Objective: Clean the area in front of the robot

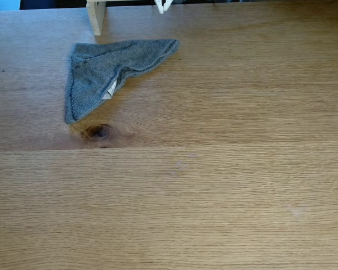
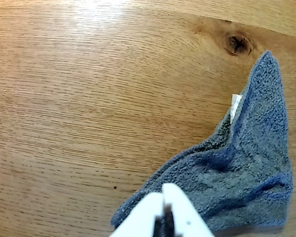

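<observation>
Fingers right up close look pinched together over the grey cloth, holding nothing yet. I'd open wide, grab a thick fold, then drag across the tabletop.

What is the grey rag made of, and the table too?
The grey rag looks like soft terry or microfibre cloth: its surface is fuzzy and loopy, and it lies in floppy folds. A small white tag peeks from a fold. The table looks like smooth wood, with fine grain lines and a dark knot.
</observation>
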Controlling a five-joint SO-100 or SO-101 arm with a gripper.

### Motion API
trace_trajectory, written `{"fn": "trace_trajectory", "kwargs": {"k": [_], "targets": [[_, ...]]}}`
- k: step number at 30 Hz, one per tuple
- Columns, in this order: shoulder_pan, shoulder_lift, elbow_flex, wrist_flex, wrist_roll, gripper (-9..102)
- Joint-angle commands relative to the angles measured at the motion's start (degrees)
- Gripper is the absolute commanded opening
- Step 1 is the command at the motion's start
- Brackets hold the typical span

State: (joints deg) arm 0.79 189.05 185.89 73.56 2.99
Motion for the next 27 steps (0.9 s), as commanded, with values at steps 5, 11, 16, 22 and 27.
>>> {"fn": "trace_trajectory", "kwargs": {"k": [5, 11, 16, 22, 27], "targets": [[-2.1, -4.0, 6.7, -3.3, -1.2, 0], [-2.1, -4.1, 6.7, -3.3, -1.2, 0], [-2.5, 0.2, 6.0, -7.6, -3.6, 0], [-15.3, -1.2, 4.0, -16.2, -12.0, 0], [-18.7, -22.9, -6.2, -26.3, -9.4, 0]]}}
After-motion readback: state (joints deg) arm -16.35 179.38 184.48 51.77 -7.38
